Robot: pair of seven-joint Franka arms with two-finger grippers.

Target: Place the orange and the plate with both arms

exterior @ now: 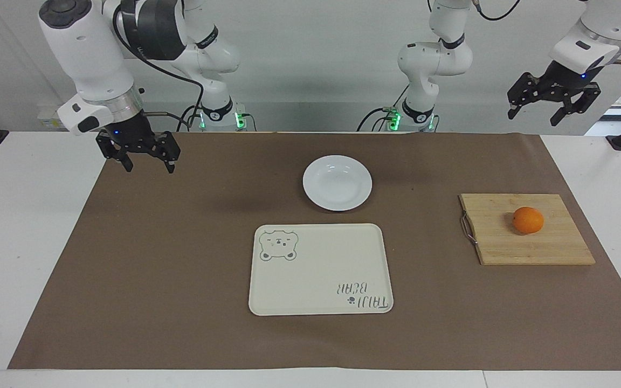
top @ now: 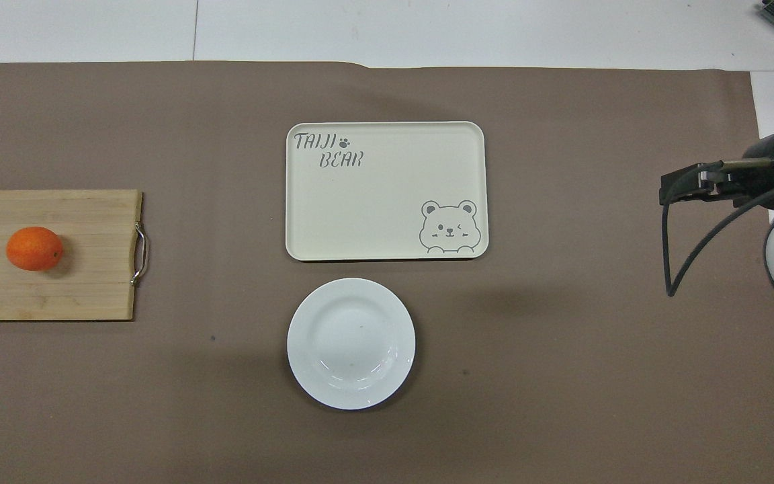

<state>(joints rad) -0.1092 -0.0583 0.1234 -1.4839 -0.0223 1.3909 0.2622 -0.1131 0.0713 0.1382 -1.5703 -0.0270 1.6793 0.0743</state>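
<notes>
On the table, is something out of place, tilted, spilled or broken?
Nothing stands out. The orange sits whole on the wooden board, the plate lies flat and empty, the tray is square to the table. Both pincers, left and right, hang open, holding nothing.

Robot lab: two bench-mounted arms (exterior: 89,59), paper-covered table (exterior: 181,258), bare white wall.
</notes>
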